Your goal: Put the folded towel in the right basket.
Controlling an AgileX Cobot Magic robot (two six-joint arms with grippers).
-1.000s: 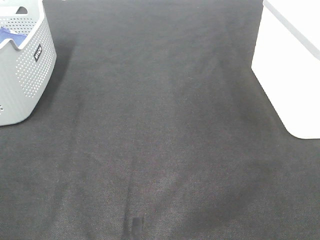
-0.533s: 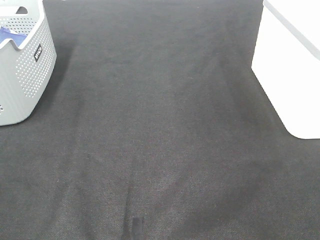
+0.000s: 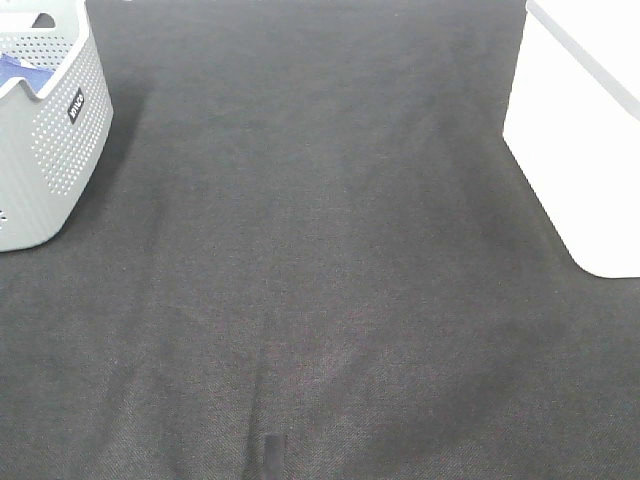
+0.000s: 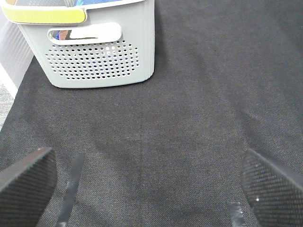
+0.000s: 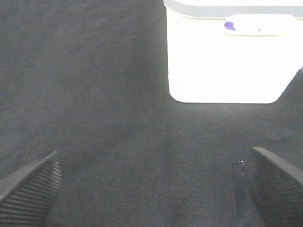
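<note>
Grey basket [image 3: 45, 130]: stands at the table's far-left corner; perforated walls, a yellow band on its rim in the left wrist view [image 4: 94, 52]. Blue and other coloured cloth shows inside it [image 3: 15, 68], too little to tell what it is.

Left gripper [image 4: 147, 189]: spread wide, both ribbed pads at the outer edges of its view, nothing between them, hanging over bare cloth near the table's front-left part and facing the grey basket.

Table [image 3: 320, 260]: covered in dark woven fabric, with a small dark strip at the front edge [image 3: 270, 455].

Folded towel: not in view on the table in any picture. A purple scrap shows through the handle slot of the white basket [image 5: 229, 25]; my guess is that this is the towel, already inside, but it is too small to be sure.

Towel handling (judgement): soft, light, limp, not fragile. A fold would slump if pinched by one layer, so take all layers together at a folded edge or corner.

Right gripper [image 5: 151, 189]: parted wide, pads at the edges of its view, empty, facing the white basket.

White basket [image 3: 585, 130]: the right basket, at the table's far-right corner; smooth walls, grey rim, oval handle slot.
</note>
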